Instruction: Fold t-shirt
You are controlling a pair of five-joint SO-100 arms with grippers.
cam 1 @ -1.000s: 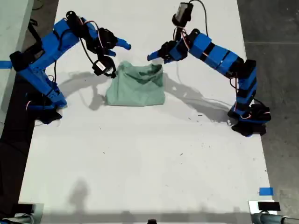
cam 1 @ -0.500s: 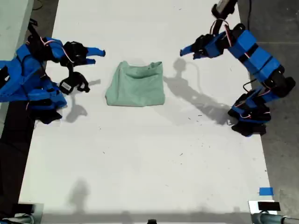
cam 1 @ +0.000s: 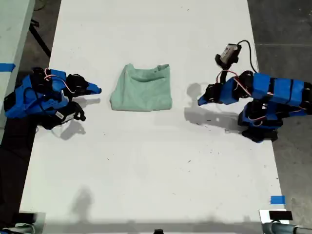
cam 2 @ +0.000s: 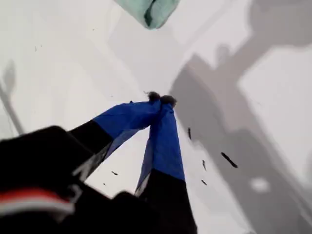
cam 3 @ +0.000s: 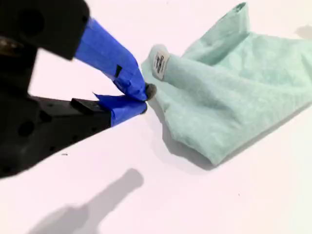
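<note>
The t-shirt (cam 1: 142,88) lies folded into a small pale green rectangle on the white table (cam 1: 146,165), between the two blue arms. My first gripper (cam 1: 200,101) is at the exterior view's right, shut and holding nothing, a short way from the shirt's edge. Its wrist view shows the tips (cam 2: 161,99) closed, with only a corner of the t-shirt (cam 2: 148,9) far off. My second gripper (cam 1: 97,90) is at the exterior view's left, also shut on nothing. Its tips (cam 3: 144,97) sit just short of the t-shirt (cam 3: 229,83), near a white label (cam 3: 159,65).
Both arm bases stand at the table's side edges in the exterior view. A blue tape mark (cam 1: 277,200) sits at that view's lower right. Dark floor borders the table on both sides.
Both arms have pulled back from the shirt's far edge and dropped low near their bases. The folded shirt has not moved.
</note>
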